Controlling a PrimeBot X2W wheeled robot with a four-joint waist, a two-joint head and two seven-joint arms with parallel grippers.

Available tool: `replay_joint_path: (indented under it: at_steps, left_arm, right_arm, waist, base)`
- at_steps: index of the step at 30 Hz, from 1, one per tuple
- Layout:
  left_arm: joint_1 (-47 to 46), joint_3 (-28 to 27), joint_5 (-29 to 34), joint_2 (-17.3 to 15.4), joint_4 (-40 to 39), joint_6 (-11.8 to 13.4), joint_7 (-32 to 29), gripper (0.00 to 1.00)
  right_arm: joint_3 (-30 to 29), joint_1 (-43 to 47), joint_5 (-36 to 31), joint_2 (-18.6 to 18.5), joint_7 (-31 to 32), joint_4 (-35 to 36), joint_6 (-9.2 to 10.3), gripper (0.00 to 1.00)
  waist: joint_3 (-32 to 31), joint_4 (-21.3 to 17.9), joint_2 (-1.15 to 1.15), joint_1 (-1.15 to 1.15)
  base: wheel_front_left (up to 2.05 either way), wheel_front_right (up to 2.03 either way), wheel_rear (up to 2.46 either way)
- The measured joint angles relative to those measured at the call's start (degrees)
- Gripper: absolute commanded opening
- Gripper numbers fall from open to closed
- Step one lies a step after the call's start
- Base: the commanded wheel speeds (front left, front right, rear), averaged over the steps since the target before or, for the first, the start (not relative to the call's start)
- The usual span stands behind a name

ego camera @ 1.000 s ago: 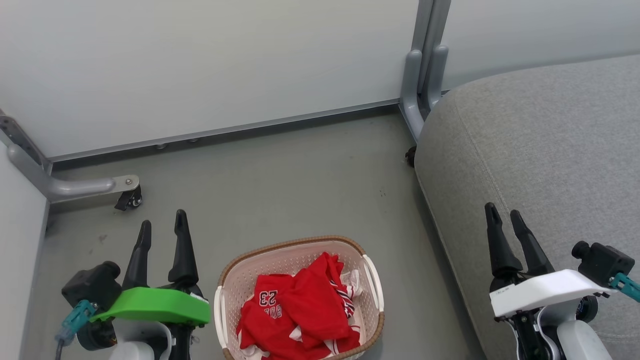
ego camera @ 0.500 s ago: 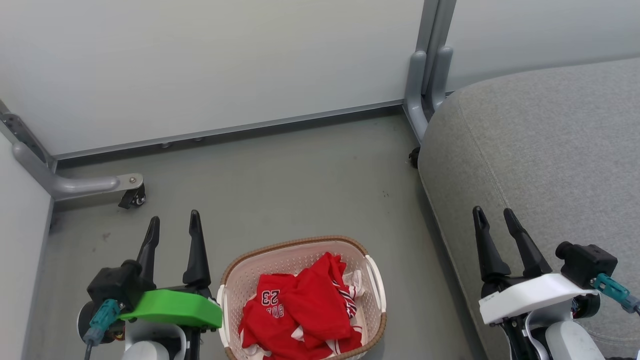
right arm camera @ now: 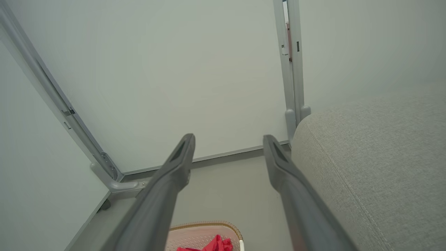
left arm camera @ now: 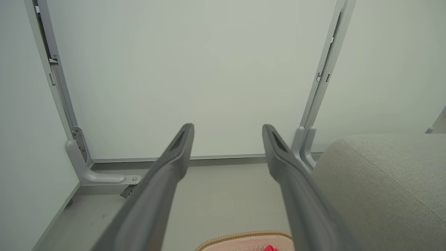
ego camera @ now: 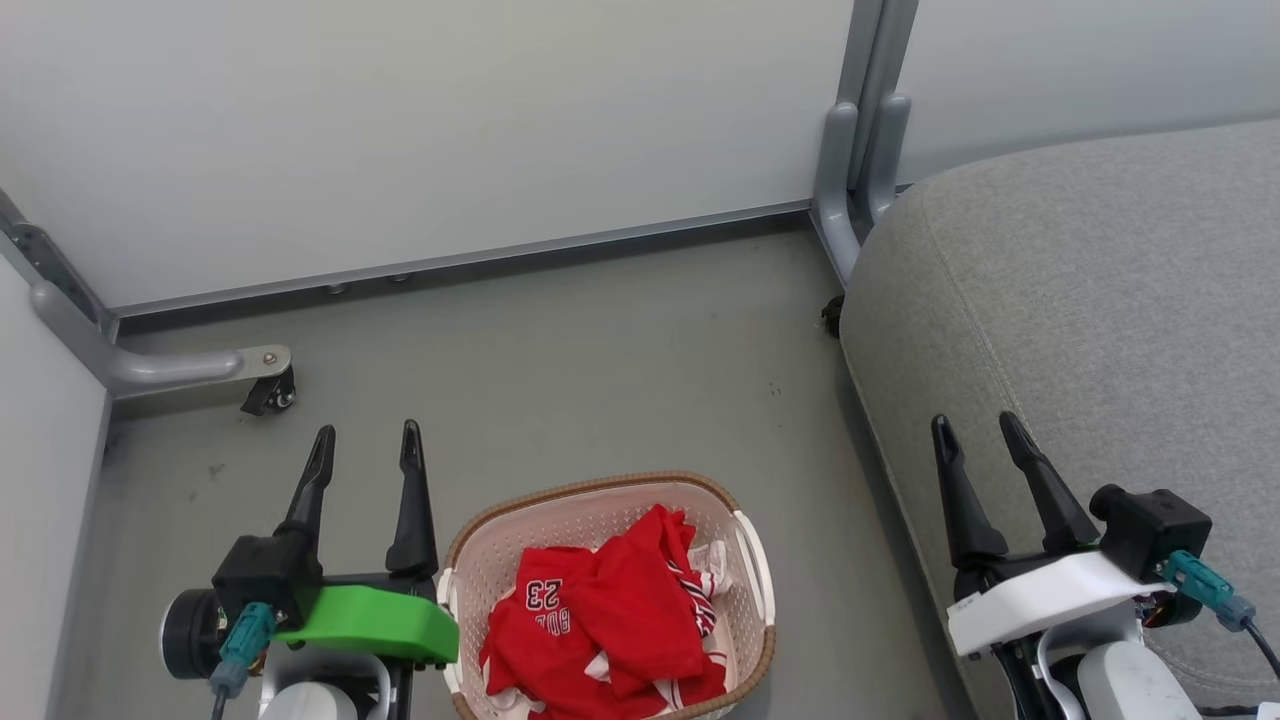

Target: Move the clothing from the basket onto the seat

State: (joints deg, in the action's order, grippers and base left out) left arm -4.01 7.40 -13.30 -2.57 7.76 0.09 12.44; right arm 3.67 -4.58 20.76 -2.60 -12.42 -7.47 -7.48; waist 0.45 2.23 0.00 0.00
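Left gripper (ego camera: pixel 365 432) and right gripper (ego camera: pixel 974 420) both spread wide, empty.
Red number-23 clothing (ego camera: pixel 600 610) sits in the oval cream plastic basket (ego camera: pixel 590 487) just right of the left one, the nearer arm; grey fabric seat (ego camera: pixel 1100 300) lies further right.

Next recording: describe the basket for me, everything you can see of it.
The basket is a small oval tub of cream plastic with perforated walls, a brown woven-look rim and a white handle on each side. It stands upright on the grey floor, left of the seat and apart from it, its near end cut off by the head view's bottom edge. Crumpled red clothing fills most of it, leaving the far-left inner wall bare. The open left gripper hangs beside its left handle.
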Motion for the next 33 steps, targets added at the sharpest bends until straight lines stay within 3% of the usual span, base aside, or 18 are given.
replay_joint_path:
  at_steps: [23, 33]
  left_arm:
    - [0.02, 1.44, 7.39, -0.1, -0.47, 0.18, 2.43, 1.0]
    - [0.08, 1.52, 6.38, -0.13, 2.3, 0.18, 2.69, 1.0]
  right_arm:
    - [0.51, -0.23, -9.69, -0.1, -2.52, -0.59, 0.0, 1.0]
    - [0.52, -0.26, -9.98, -0.12, -2.58, -1.59, -0.01, 1.0]
  waist:
    - [0.12, 0.92, 0.0, 0.0]
    - [-0.01, 0.89, 0.0, 0.0]
  base:
    - [0.0, 0.0, 0.0]
    - [0.0, 0.0, 0.0]
